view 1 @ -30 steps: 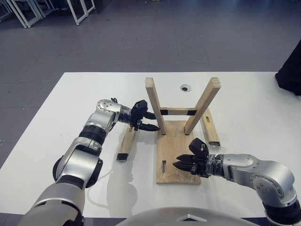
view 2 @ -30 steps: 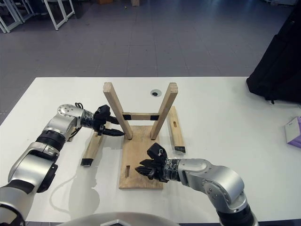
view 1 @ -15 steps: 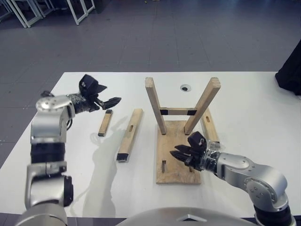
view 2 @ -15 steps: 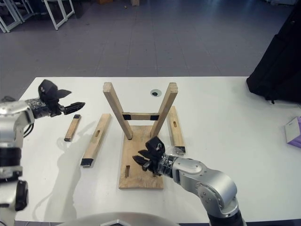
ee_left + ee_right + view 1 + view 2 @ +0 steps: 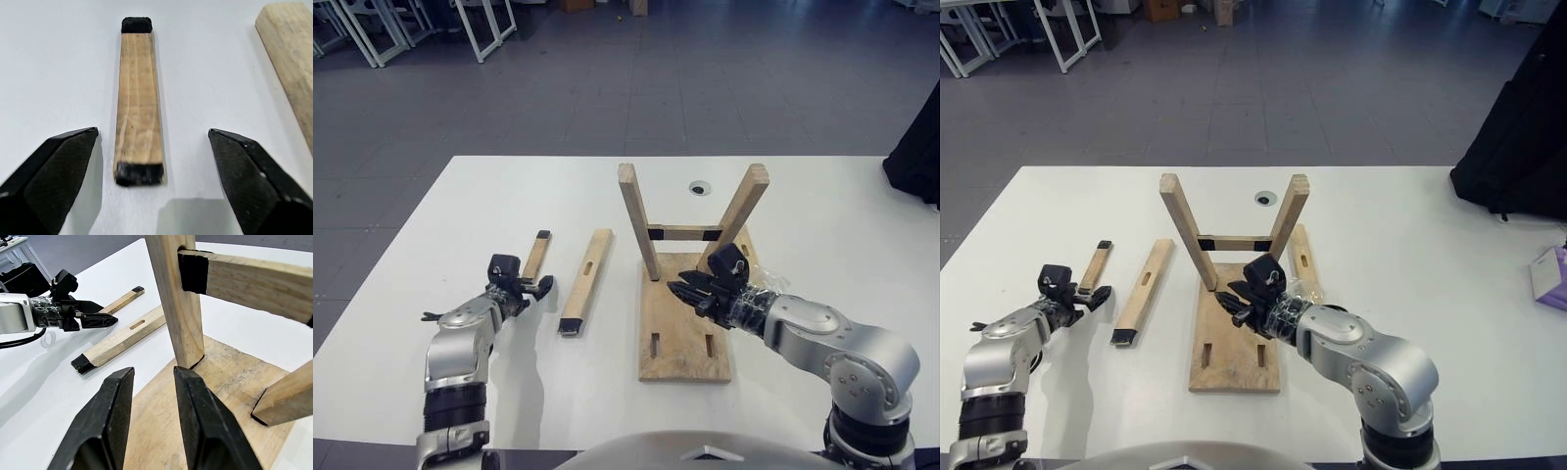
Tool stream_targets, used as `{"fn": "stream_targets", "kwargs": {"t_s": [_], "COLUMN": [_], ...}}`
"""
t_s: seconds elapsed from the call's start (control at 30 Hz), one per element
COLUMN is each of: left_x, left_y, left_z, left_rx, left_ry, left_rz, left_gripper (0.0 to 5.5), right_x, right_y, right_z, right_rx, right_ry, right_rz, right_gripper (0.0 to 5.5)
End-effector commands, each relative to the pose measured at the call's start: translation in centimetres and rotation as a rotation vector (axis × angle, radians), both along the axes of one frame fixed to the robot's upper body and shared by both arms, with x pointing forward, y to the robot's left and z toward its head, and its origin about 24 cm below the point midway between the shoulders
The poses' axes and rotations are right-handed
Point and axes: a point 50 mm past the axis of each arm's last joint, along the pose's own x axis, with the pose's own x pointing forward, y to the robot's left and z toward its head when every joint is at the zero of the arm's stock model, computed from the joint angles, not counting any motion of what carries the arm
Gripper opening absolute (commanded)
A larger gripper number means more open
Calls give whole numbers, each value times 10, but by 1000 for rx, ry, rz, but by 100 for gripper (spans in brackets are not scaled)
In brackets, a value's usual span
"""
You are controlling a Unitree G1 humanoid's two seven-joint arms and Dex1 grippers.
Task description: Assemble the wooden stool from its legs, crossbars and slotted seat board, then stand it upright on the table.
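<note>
Two grippers sit low over the table (image 5: pixel 822 225), and we take them from the near edge outward. Our left gripper (image 5: pixel 536 287) is spread wide, its fingers (image 5: pixel 54 166) set to either side of the near, black-capped end of the short crossbar (image 5: pixel 139 105). The bar lies flat just ahead of the gripper, and neither finger touches it. We judge the spread is meant to take the bar across its width. Just beside this gripper, toward the middle of the table, a slotted leg (image 5: pixel 586 279) lies flat alongside the crossbar and apart from it.

Our right gripper (image 5: pixel 677 290) hovers over the seat board (image 5: pixel 683 333), its fingers (image 5: pixel 105 431) narrowly parted with nothing between them. It points at the foot of one of the standing legs (image 5: pixel 637 223), close to where that leg enters the board. We read this as a place from which to steady the half-built frame.

The board lies flat so that legs can go in from above. Nearer than this gripper, its two empty slots (image 5: pixel 655 344) wait for the loose parts. Beyond the gripper, the fitted crossbar (image 5: pixel 683 233) ties the two upright legs together. A second loose leg (image 5: pixel 1301 257) lies along the board's edge, just past the gripper. Farthest off is the cable hole (image 5: pixel 700 184).
</note>
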Motion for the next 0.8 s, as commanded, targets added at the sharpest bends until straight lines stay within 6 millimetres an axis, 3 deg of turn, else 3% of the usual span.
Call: {"fn": "stream_targets", "kwargs": {"t_s": [0.03, 0.23, 0.53, 0.63, 0.67, 0.73, 0.8], "left_x": [-15, -32, -47, -49, -46, -32, -20], "left_y": [-4, -21, -25, -29, -31, -37, -46], "left_z": [-49, -65, -81, -82, -78, -51, -6], "left_rx": [-76, -136, -187, -215, -217, -233, -296], "left_ry": [200, 266, 307, 280, 238, 26, -244], "left_rz": [81, 76, 148, 134, 121, 115, 116], "left_gripper": [385, 290, 136, 131, 131, 131, 131], "right_x": [4, 6, 13, 14, 14, 13, 14], "right_y": [0, -1, -1, -1, -1, 0, 0], "right_z": [6, 8, 11, 12, 12, 11, 12], "right_rx": [-15, -12, -26, -28, -27, -22, -9], "right_ry": [-8, -3, -10, -12, -12, -10, -16], "right_rz": [45, 55, 65, 65, 64, 51, 36], "right_gripper": [146, 146, 146, 146, 146, 146, 146]}}
